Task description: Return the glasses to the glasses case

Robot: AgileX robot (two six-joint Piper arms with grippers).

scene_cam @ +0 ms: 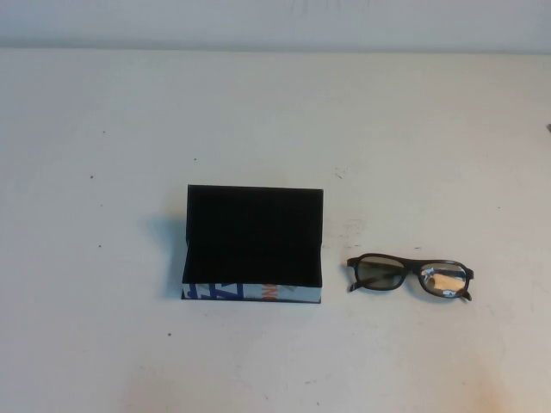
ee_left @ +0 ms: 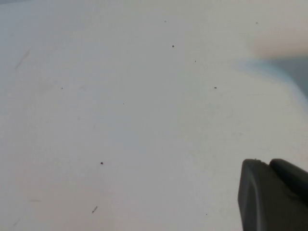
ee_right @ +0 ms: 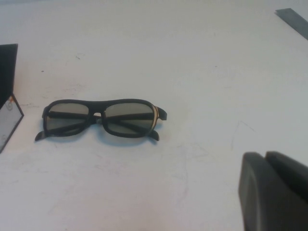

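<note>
Your glasses point(scene_cam: 410, 277) lie folded on the white surface point(scene_cam: 275, 120), lenses facing the robot's side, temples tucked behind the front. They rest just to the right of the glasses case point(scene_cam: 252, 245), apart from it, roughly level with the case's front edge. The lens on the right catches a bright reflection in the high view. In the right wrist view the same glasses point(ee_right: 101, 118) appear whole, dark rims around greyish lenses, with a pale band near one hinge.

Your glasses case stands open, its black lid raised upright at the back and its black-lined interior exposed. The front side is white with blue and orange print. Only a corner of the case point(ee_right: 8, 108) enters the right wrist view, beside the glasses.

Your right gripper point(ee_right: 274, 192) shows only as a dark part at the corner of its own wrist view, above the bare surface and well apart from the glasses; it is clenched and empty. Your left gripper point(ee_left: 272, 195) likewise shows only as a dark part at the corner of its wrist view, over bare surface point(ee_left: 120, 120) marked with a few small specks; it is clenched and empty too. Neither gripper appears in the high view.
</note>
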